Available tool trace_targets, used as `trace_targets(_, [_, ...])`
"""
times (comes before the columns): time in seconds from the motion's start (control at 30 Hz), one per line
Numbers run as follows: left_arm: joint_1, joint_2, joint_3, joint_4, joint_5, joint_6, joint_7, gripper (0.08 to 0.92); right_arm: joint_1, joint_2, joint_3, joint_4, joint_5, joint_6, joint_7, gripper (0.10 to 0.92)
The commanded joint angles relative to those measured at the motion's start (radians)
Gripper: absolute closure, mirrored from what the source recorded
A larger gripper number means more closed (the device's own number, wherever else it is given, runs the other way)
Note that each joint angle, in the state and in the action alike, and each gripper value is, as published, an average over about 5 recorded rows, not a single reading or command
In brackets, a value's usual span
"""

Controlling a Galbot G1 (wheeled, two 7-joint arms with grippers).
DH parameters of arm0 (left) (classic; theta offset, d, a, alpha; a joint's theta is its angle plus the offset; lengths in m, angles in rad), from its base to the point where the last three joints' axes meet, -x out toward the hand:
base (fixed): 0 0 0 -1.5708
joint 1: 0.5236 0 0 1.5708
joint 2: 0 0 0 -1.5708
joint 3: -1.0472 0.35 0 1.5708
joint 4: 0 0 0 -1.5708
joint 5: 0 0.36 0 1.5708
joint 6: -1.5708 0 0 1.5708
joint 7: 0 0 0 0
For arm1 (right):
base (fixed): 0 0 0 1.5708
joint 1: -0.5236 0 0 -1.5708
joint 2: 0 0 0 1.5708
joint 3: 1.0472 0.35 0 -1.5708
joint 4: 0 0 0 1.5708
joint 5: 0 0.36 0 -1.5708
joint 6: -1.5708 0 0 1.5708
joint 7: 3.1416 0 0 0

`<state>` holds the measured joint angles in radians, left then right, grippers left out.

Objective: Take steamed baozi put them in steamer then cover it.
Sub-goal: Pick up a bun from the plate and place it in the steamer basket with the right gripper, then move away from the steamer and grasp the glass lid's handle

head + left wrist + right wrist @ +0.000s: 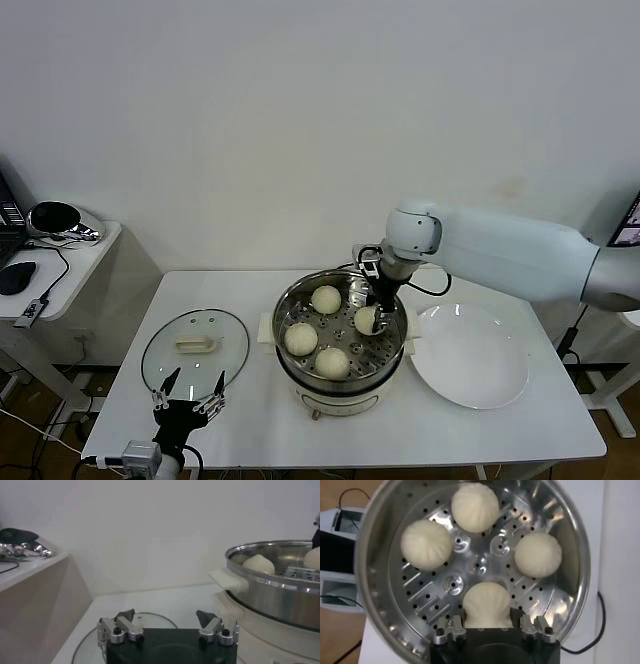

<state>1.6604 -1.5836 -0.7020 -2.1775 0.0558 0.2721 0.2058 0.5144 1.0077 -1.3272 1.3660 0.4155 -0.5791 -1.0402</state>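
The steamer [284, 313] stands mid-table with its perforated tray [479, 566] showing. Three baozi [326, 298] [301, 339] [333, 362] lie loose on the tray. My right gripper [372, 318] reaches down into the pot at its right side and is shut on the fourth baozi [486, 604], which sits low on the tray and looks pinched at its sides. The cover [195, 345] lies flat on the table left of the steamer, handle up. My left gripper [188, 400] hovers open and empty at the cover's near edge [150, 621].
A flat white plate [470, 355] lies right of the steamer, bare. A side table [60, 255] with a dark device stands at far left. The white wall is behind the table.
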Motion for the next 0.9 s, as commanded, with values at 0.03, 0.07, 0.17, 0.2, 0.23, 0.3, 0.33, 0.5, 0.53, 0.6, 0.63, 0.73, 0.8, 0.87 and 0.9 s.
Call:
trace_targets(0.03, [-0.004,-0.003,0.003,0.007,0.002,0.001,0.001,0.177,-0.054,0.006,0.025,-0.029,-0.029,-0.007,0.019,0.464])
trace_targets(0.07, [-0.004,-0.004,0.003,0.007,0.003,0.001,0.001,0.177,-0.056,0.003,0.035,-0.029,-0.026,-0.007,0.022,0.458])
trace_targets(0.17, [-0.002,-0.006,0.003,0.008,0.005,0.0,0.001,0.177,-0.055,-0.017,0.065,-0.021,-0.017,-0.007,0.027,0.407])
trace_targets(0.2, [-0.002,-0.007,0.003,0.008,0.005,0.0,0.002,0.177,-0.051,-0.027,0.074,-0.016,-0.013,-0.006,0.026,0.377])
trace_targets(0.23, [-0.001,-0.008,0.003,0.008,0.004,0.0,0.003,0.177,-0.044,-0.044,0.086,-0.006,-0.008,-0.006,0.023,0.351])
trace_targets(0.3, [0.001,-0.011,0.002,0.005,-0.001,0.004,0.012,0.177,-0.026,-0.078,0.109,0.015,0.001,-0.005,0.014,0.299])
trace_targets(0.33, [0.001,-0.011,0.003,0.003,-0.003,0.007,0.017,0.177,-0.013,-0.102,0.121,0.03,0.007,-0.003,0.008,0.274])
trace_targets(0.5, [0.003,-0.012,0.015,-0.019,-0.006,0.041,0.021,0.177,0.014,-0.246,0.207,0.123,0.018,0.008,-0.003,0.207])
trace_targets(0.53, [0.003,-0.011,0.017,-0.022,-0.007,0.044,0.019,0.177,0.002,-0.286,0.244,0.146,0.025,0.012,0.009,0.206])
trace_targets(0.6, [0.002,-0.008,0.023,-0.026,-0.009,0.04,0.009,0.177,-0.036,-0.376,0.327,0.198,0.048,0.033,0.057,0.203])
trace_targets(0.63, [0.001,-0.006,0.026,-0.026,-0.012,0.034,0.001,0.177,-0.066,-0.418,0.371,0.22,0.066,0.053,0.101,0.203])
trace_targets(0.73, [-0.002,0.003,0.042,-0.014,-0.037,-0.016,-0.028,0.177,-0.195,-0.521,0.56,0.271,0.099,0.113,0.237,0.203])
trace_targets(0.8, [0.001,0.0,0.059,-0.001,-0.036,-0.064,-0.045,0.177,-0.278,-0.569,0.682,0.298,0.118,0.147,0.325,0.203])
trace_targets(0.87, [0.01,-0.007,0.083,0.002,-0.02,-0.098,-0.06,0.177,-0.371,-0.61,0.791,0.325,0.163,0.173,0.413,0.203])
trace_targets(0.9, [0.016,-0.01,0.096,0.0,-0.012,-0.114,-0.065,0.177,-0.424,-0.626,0.839,0.335,0.19,0.186,0.451,0.203])
